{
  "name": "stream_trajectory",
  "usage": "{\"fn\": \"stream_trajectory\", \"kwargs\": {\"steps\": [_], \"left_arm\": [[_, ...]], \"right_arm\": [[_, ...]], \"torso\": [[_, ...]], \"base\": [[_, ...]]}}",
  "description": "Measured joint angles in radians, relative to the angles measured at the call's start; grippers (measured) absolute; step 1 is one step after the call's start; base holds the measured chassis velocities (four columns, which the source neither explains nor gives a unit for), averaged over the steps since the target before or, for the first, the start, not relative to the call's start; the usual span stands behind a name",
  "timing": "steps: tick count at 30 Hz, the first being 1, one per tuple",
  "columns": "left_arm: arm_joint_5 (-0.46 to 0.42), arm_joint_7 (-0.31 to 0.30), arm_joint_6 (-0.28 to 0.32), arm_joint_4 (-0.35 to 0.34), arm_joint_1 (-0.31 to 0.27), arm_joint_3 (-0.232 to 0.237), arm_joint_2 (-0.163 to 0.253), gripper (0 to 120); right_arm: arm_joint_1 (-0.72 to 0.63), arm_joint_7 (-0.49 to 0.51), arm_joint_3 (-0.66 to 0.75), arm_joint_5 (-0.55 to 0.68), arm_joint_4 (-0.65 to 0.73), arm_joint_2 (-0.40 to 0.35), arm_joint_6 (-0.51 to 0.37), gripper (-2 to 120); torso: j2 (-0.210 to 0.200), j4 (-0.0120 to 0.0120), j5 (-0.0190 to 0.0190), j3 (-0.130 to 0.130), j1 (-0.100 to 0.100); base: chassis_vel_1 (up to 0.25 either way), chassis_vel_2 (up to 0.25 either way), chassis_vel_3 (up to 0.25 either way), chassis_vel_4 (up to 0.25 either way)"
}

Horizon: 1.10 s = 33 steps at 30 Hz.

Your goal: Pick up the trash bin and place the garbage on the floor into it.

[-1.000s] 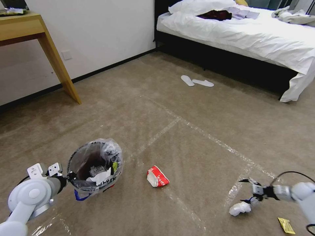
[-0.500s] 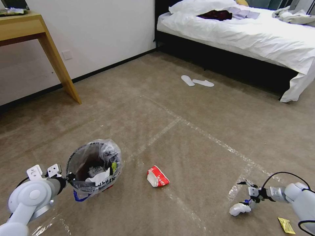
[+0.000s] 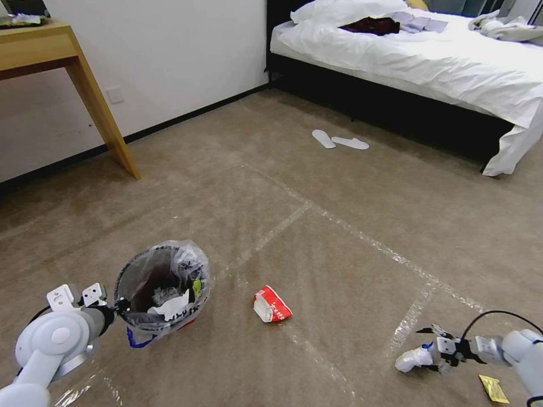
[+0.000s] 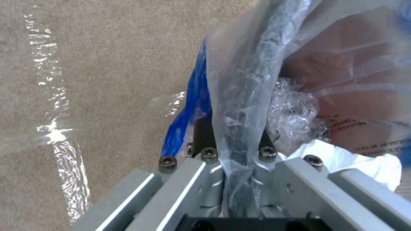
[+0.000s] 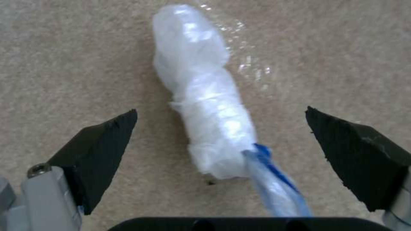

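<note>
The trash bin [image 3: 161, 285], dark with a crinkled clear bag, hangs at lower left with white tissue inside. My left gripper [image 3: 120, 307] is shut on its near rim. In the left wrist view that gripper [image 4: 235, 141] pinches the rim and bag of the trash bin [image 4: 351, 73]. Garbage lies on the floor [image 3: 339, 254]: a white rolled bundle [image 3: 412, 359] with a blue strap, a red-and-white carton [image 3: 271, 305], a yellow wrapper [image 3: 493, 389]. My right gripper [image 3: 431, 349] is open, low over the bundle's strap end. The right wrist view has the gripper [image 5: 220, 141] straddling the bundle [image 5: 201, 96].
A wooden desk leg [image 3: 102, 113] stands at the back left by the wall. A bed [image 3: 430, 62] with white sheets fills the back right. Two white slippers [image 3: 339, 140] lie before it. Tape lines [image 3: 362, 240] cross the carpet.
My right gripper has dropped lower toward the carpet and now sits level with the white bundle, fingers either side of it. The left arm and bin have barely shifted.
</note>
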Motion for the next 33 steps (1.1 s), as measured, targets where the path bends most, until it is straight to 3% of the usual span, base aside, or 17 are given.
{"fn": "stream_trajectory", "kwargs": {"steps": [4, 7, 18, 21, 30, 33], "left_arm": [[0.0, 0.0, 0.0, -0.001, 0.004, 0.0, -0.001, 1], [0.001, 0.0, 0.0, -0.005, 0.011, -0.006, -0.001, 1], [0.001, 0.0, 0.0, -0.009, 0.016, -0.011, -0.002, 1], [0.001, 0.0, 0.0, -0.01, 0.016, -0.011, 0.0, 1], [-0.007, -0.002, -0.002, -0.01, 0.007, -0.014, 0.015, 1], [-0.007, -0.002, -0.002, -0.007, 0.005, -0.013, 0.015, 1]], "right_arm": [[-0.006, 0.017, 0.002, -0.011, -0.01, 0.017, 0.0, 100], [0.004, 0.085, 0.002, -0.065, -0.05, 0.042, -0.004, 100], [0.03, 0.136, -0.034, -0.069, -0.097, 0.075, -0.029, 100], [0.033, 0.136, -0.047, -0.062, -0.104, 0.077, -0.029, 93], [0.042, 0.089, -0.077, 0.015, -0.121, 0.091, -0.029, 56], [0.041, 0.087, -0.077, 0.019, -0.122, 0.094, -0.029, 48]], "torso": [[0.0, 0.0005, 0.0, 0.0, 0.0], [0.0, 0.0006, 0.0001, 0.0, 0.0], [0.0, 0.0005, -0.0001, 0.0, 0.0], [0.0, 0.0005, -0.0003, 0.0, 0.0], [0.0, 0.0003, -0.0001, 0.0, 0.0], [0.0, 0.0003, -0.0001, 0.0, 0.0]], "base": [[0.0, 0.0, 0.0, 0.0], [0.0, 0.0, 0.0, 0.0], [0.0, 0.0, 0.0, 0.0], [0.0, 0.0, 0.0, 0.0], [0.0, 0.0, 0.0, 0.0], [0.0, 0.0, 0.0, 0.0]]}}
